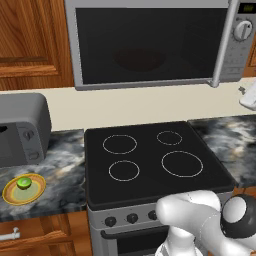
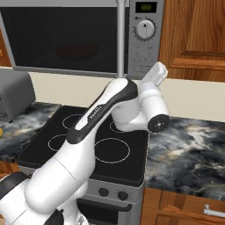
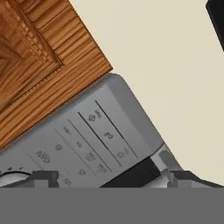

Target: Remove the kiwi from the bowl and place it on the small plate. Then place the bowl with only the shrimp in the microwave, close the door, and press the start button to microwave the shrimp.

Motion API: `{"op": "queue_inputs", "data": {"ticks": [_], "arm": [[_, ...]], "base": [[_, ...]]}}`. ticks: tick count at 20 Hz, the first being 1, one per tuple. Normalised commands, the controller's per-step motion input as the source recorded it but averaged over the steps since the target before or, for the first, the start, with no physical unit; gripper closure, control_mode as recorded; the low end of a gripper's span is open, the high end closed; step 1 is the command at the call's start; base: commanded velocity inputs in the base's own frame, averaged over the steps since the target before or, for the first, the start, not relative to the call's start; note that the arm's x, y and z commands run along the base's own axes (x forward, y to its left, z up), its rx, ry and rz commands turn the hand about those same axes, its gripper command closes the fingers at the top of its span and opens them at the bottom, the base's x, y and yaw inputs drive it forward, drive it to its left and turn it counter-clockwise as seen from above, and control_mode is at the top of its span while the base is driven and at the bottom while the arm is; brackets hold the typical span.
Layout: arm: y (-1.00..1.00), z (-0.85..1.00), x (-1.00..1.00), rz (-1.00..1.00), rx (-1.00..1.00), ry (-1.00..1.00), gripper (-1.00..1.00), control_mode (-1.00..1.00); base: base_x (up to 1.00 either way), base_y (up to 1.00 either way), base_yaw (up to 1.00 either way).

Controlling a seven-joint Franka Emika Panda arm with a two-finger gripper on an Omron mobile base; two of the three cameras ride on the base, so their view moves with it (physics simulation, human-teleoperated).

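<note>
The steel-grey microwave (image 1: 150, 45) has its dark glass door (image 1: 145, 30) closed, with the long handle (image 1: 223, 45) at its right. Behind the glass the red bowl (image 1: 139, 59) shows as a dim shape; the shrimp cannot be made out. To the left on the counter, the green kiwi (image 1: 23, 183) rests on the small yellow plate (image 1: 11, 194). My gripper (image 2: 158, 70) is raised just below the control panel (image 2: 145, 39). In the hand view the gripper (image 3: 109, 179) is open, its fingertips (image 3: 43, 177) spread wide, close to the panel's buttons (image 3: 87, 140).
A rounded dark grey toaster oven (image 1: 22, 130) stands on the counter at the left, behind the plate. The black stovetop (image 1: 150, 160) lies under the microwave. Wooden cabinets (image 2: 197, 30) flank the microwave. Marbled counter (image 2: 189, 149) extends to the right.
</note>
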Motion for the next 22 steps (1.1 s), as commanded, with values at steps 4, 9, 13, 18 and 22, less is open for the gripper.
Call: {"op": "queue_inputs", "data": {"ticks": [4, 9, 13, 18, 22], "arm": [[-0.22, -0.46, 0.48, 0.07, 0.0, 0.1, -1.0, -1.0], [0.0, -0.08, 0.34, 0.06, 0.0, 0.02, -1.0, -1.0], [0.07, -0.06, 0.06, 0.02, 0.0, 0.0, -1.0, -1.0], [0.19, 0.0, 0.04, 0.0, 0.0, 0.0, -1.0, -1.0], [0.23, 0.0, 0.06, 0.0, 0.0, 0.0, -1.0, -1.0]], "base": [[0.0, 0.0, 0.0], [0.0, 0.0, 0.0], [0.0, 0.0, 0.0], [0.0, 0.0, 0.0], [0.0, 0.0, 0.0]]}}
